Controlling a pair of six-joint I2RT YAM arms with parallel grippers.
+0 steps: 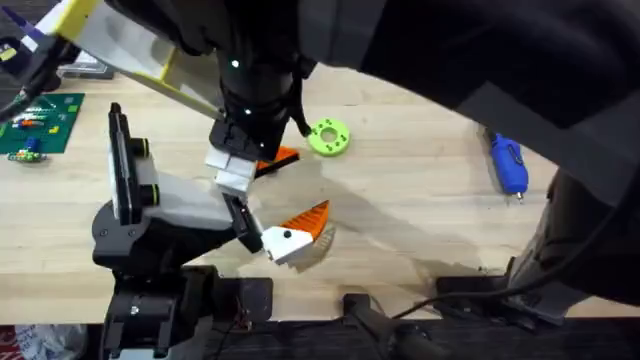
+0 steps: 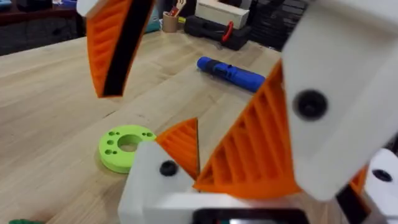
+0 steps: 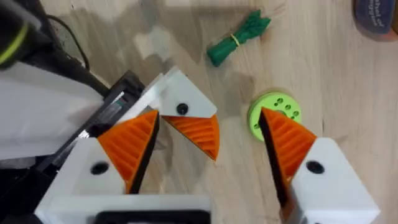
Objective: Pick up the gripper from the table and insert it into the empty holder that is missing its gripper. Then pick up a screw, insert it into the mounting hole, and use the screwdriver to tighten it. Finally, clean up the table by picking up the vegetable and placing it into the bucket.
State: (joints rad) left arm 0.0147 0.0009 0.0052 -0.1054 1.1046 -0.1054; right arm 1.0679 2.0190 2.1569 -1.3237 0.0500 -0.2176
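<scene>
The gripper (image 1: 303,228) looks light and rigid; its ribbed orange wedge should grip well, so pinch across the white base's flat sides. Left gripper (image 1: 250,160) and right gripper (image 3: 208,118) both have fingers spread, holding nothing.

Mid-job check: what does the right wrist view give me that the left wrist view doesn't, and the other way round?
Right wrist, not left: a clear look at the vegetable, a green bundle lying on the table. A green sliver at the left wrist view's edge may be the same thing.
Left wrist, not right: the blue screwdriver, lying beyond the green disc. A blue-grey edge in the right wrist view cannot be identified.
Both: the green disc and the orange ribbed finger with a black dot on its white base.
</scene>
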